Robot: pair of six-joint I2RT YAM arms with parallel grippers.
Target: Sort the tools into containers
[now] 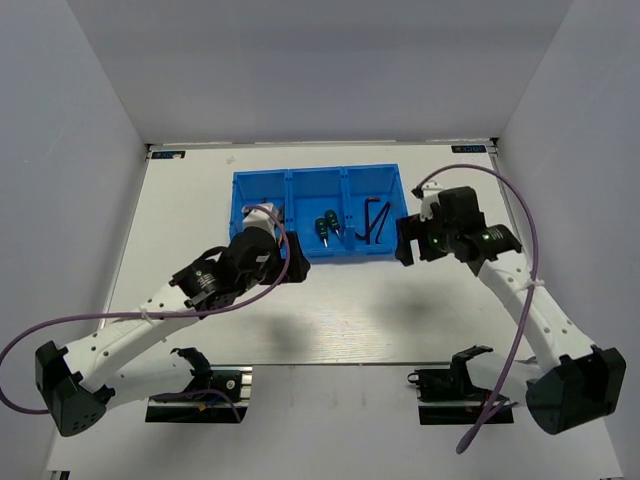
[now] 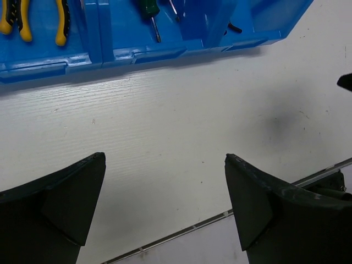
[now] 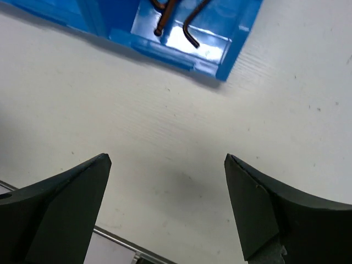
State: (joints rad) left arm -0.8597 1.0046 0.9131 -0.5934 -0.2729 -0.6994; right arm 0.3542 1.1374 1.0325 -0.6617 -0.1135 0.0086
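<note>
Hovering agape near the blue tray (image 1: 310, 190), left gripper (image 2: 165, 158) and right gripper (image 3: 168, 158).

White table (image 1: 350, 310), blue tray (image 1: 350, 254), seemingly flat

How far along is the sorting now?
Looks done: in the tray, pliers fill the left compartment, screwdrivers the middle, hex keys the right. The left hand and right hand hang open, empty. No tool shows on the table; nothing appears left.
</note>
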